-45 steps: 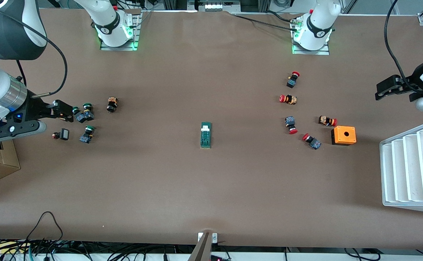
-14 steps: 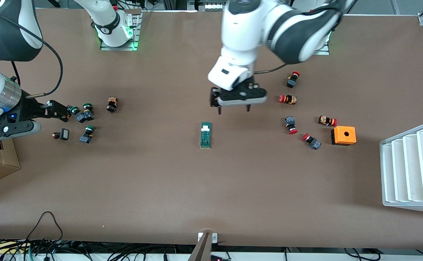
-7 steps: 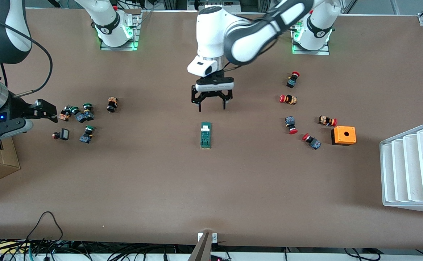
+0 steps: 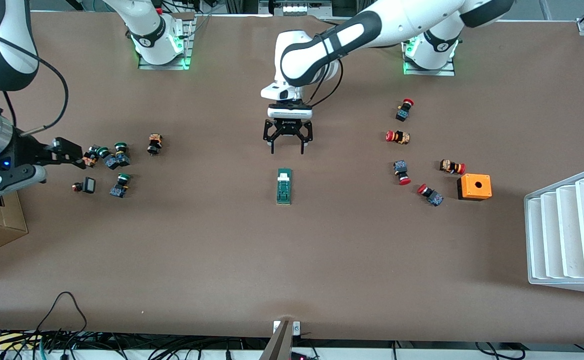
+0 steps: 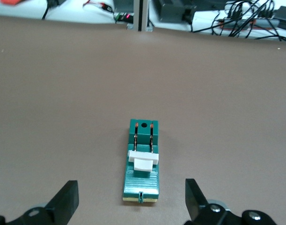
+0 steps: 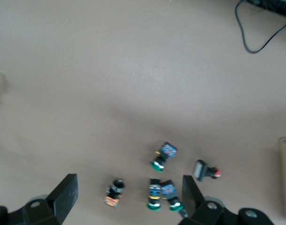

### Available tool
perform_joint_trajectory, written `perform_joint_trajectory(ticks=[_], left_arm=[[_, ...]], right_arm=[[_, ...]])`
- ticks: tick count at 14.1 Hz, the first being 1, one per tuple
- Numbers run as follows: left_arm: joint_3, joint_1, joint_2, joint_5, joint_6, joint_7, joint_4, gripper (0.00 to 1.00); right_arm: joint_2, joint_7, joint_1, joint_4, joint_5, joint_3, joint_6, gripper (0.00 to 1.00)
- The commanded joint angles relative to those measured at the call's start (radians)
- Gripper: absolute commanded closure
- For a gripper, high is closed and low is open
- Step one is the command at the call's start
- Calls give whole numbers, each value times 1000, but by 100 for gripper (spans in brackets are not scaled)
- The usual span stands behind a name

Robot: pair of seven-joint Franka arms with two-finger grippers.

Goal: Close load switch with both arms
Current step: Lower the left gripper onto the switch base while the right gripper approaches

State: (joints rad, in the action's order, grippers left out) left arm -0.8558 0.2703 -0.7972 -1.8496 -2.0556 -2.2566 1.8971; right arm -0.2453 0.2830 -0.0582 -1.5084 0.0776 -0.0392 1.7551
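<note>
Switch [image 4: 284, 186] lies flat mid-table, just below your left gripper [image 4: 287, 148], whose fingers are spread wide with nothing between them. Your right gripper [image 4: 74, 151] hangs spread and empty over the green-capped buttons [image 4: 115, 156].

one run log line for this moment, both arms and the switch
left gripper: open, above table, by load switch's white-lever end | right gripper: open, over push buttons at its table end | load switch: flat, untouched
</note>
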Motion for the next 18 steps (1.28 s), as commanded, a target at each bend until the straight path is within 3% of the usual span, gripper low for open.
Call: perform_joint_trajectory(ticks=[1, 2, 4, 8, 15, 16, 17, 18], left_arm=[[-3, 21, -103, -191, 83, -93, -26, 0], [-3, 21, -144, -271, 112, -122, -30, 0], [-2, 29, -209, -322, 166, -136, -58, 0], [7, 49, -298, -416, 224, -127, -117, 0], [30, 60, -350, -485, 229, -127, -144, 0], [32, 60, -352, -485, 229, -129, -144, 4], [32, 61, -353, -485, 229, -127, -144, 16], [32, 61, -353, -485, 230, -129, -144, 39]], right_arm=[[-29, -175, -21, 7, 28, 8, 7, 1], [-40, -244, -38, 7, 30, 12, 17, 1], [-67, -400, -83, 7, 31, 13, 46, 1], [-130, -723, -175, 7, 130, 13, 130, 1], [-250, -1218, -345, 7, 130, 13, 299, 3], [-265, -1279, -368, 7, 130, 13, 331, 7], [-285, -1335, -402, 5, 122, 13, 358, 10], [-299, -1382, -429, 7, 123, 13, 388, 15]])
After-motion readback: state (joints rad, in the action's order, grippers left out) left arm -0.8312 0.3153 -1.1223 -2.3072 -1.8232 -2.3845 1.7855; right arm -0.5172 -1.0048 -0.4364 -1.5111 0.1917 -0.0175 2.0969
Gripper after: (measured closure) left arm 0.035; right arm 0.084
